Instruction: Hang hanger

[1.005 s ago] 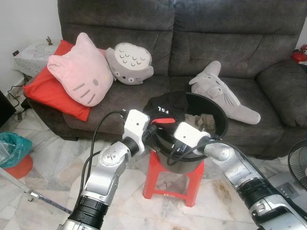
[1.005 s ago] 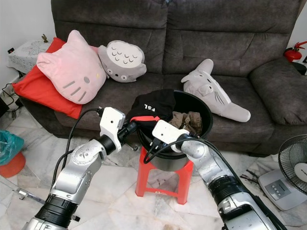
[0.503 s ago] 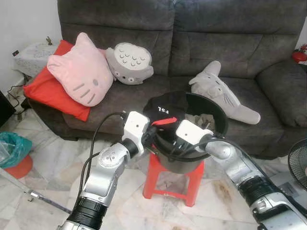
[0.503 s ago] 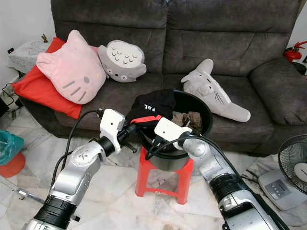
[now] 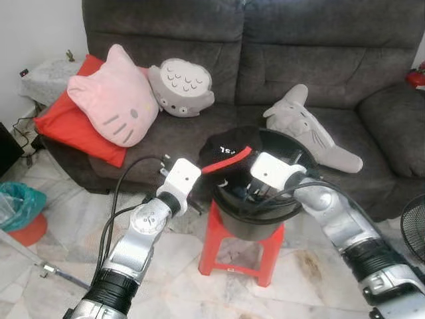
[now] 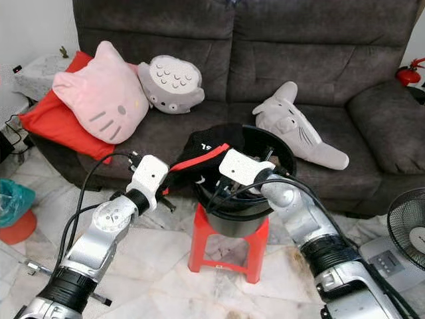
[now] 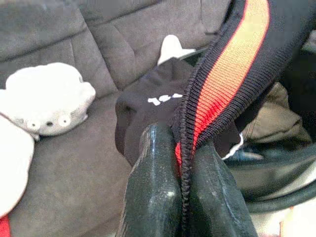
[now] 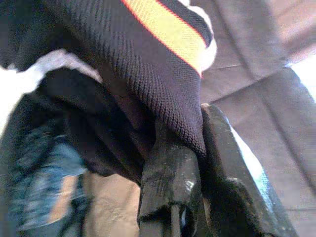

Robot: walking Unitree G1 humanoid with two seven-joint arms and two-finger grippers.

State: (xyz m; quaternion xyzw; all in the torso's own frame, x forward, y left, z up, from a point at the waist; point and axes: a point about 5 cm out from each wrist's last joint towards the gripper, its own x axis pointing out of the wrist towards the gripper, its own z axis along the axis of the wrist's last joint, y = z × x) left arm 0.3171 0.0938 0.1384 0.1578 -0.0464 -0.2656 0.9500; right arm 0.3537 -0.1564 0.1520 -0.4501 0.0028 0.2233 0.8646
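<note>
A black basin of clothes sits on a red stool on the marble floor, before a grey sofa with plush cushions. The left tool and the right tool each pinch the ribbed, orange-striped edge of the black garment, stretched over the basin rim

Silver arms, black cables

A bucket sits on a stool on the floor before the sofa. A shirt drapes over the bucket's left rim, between my left hand and right hand. Four cushions lie on the sofa behind.
</note>
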